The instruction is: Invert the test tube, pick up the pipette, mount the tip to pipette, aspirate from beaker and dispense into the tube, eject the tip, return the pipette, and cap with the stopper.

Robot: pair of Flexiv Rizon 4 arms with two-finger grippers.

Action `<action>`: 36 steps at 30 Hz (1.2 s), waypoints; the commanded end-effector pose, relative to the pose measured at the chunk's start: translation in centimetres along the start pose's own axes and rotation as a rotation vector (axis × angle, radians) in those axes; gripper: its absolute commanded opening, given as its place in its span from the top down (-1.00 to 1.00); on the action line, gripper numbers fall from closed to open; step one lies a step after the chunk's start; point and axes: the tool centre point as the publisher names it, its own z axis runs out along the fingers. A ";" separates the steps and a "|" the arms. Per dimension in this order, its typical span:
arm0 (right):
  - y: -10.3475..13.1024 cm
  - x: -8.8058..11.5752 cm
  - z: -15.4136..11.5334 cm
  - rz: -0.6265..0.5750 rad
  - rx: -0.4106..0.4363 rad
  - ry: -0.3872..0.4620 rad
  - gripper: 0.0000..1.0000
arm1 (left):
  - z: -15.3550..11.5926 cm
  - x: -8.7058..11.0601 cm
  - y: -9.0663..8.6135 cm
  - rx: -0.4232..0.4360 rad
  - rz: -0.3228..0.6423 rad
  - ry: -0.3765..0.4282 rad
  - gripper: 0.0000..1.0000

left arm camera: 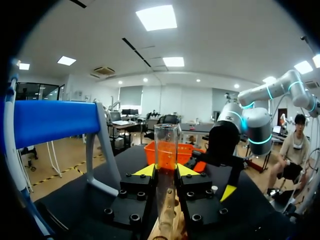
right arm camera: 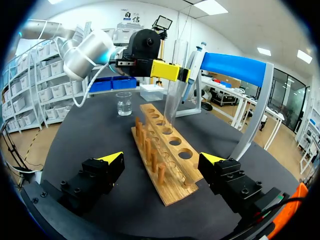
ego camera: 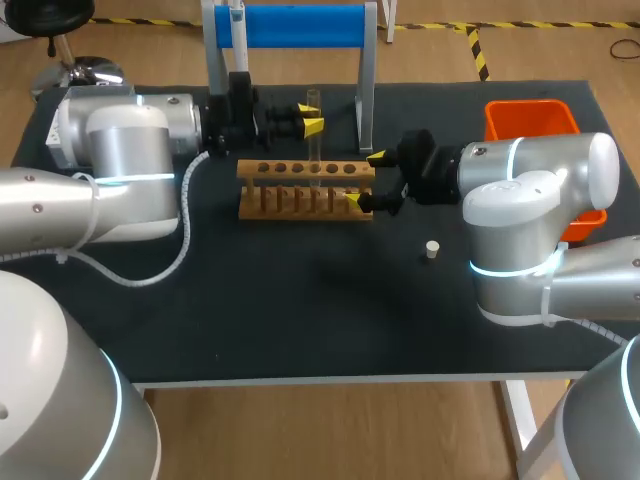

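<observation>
Head view, left gripper [ego camera: 309, 118] clamping clear glass test tube [ego camera: 314, 150] (upright) at wooden rack [ego camera: 300, 205], right gripper [ego camera: 364, 178] open at rack's 3 o'clock.

**Setting.** A black-topped table [ego camera: 300, 320] on white legs [ego camera: 522, 425] stood on a wood-patterned floor [ego camera: 330, 430]. Yellow-and-black tape [ego camera: 478, 48] marked the floor behind it, and a chrome chair base [ego camera: 85, 68] stood past the table's far left corner. Overhead, square light panels [left arm camera: 156, 17] were set in a white ceiling [left arm camera: 100, 45], with smaller round lamps farther back. The walls [left arm camera: 165, 100] were pale. Shelving [right arm camera: 27, 85] holding white bins lined one side. Dark glazed panels [right arm camera: 287, 90], possibly windows or a partition, closed another. Desks [left arm camera: 125, 125] filled the far end of the room.
</observation>
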 end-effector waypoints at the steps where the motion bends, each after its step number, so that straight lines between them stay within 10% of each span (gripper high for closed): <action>1: 0.0 0.0 -0.1 0.000 -0.001 0.002 -1.00 | 0.0 0.1 0.3 0.003 -0.001 -0.007 1.00; 36: 0.0 0.0 -0.1 0.000 -0.001 0.002 -1.00 | 0.1 -0.4 2.2 0.000 -0.014 -0.017 1.00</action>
